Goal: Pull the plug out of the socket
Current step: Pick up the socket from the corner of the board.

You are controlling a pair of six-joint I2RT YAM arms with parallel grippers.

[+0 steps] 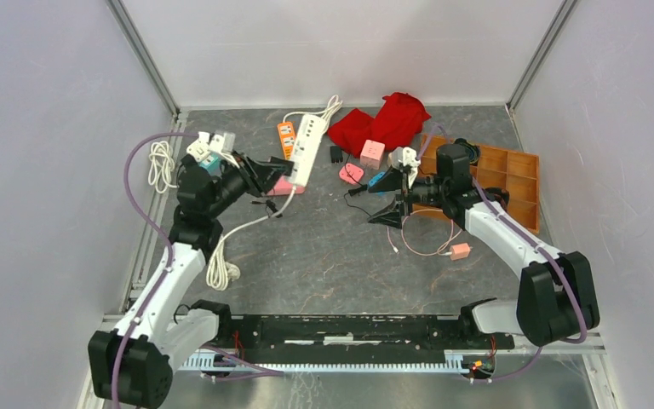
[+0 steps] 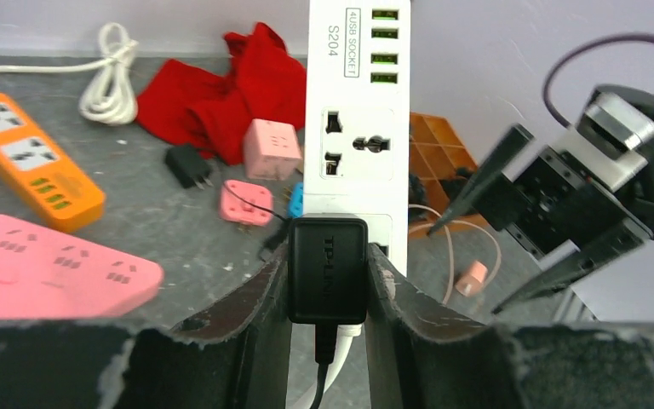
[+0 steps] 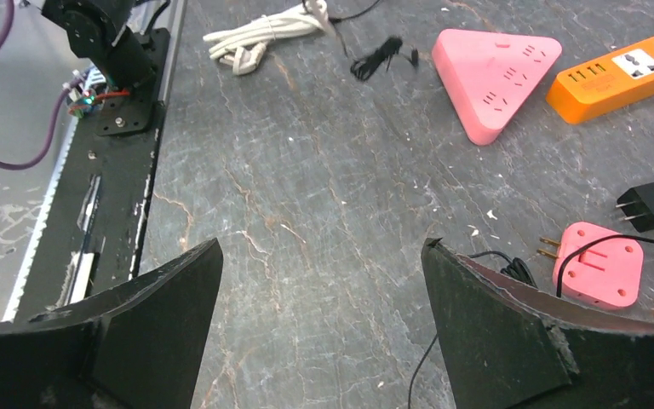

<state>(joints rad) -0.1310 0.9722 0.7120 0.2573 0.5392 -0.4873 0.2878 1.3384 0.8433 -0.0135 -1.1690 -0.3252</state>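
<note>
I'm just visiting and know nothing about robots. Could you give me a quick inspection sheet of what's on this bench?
Surface: dark grey stone-look table.
Job's things: black plug sits in the white power strip.
Clutter: red cloth, orange power strip, pink triangular socket, orange tray.
Grippers: left gripper shut on the black plug; right gripper open, holding nothing.
Cables: white coiled cord, thin pink cable.
Surroundings: pale enclosure walls.

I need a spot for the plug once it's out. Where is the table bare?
Bare: the table between white cable coil, pink adapter and base rail. Crowded: the back, around the white power strip, red cloth and orange tray.
</note>
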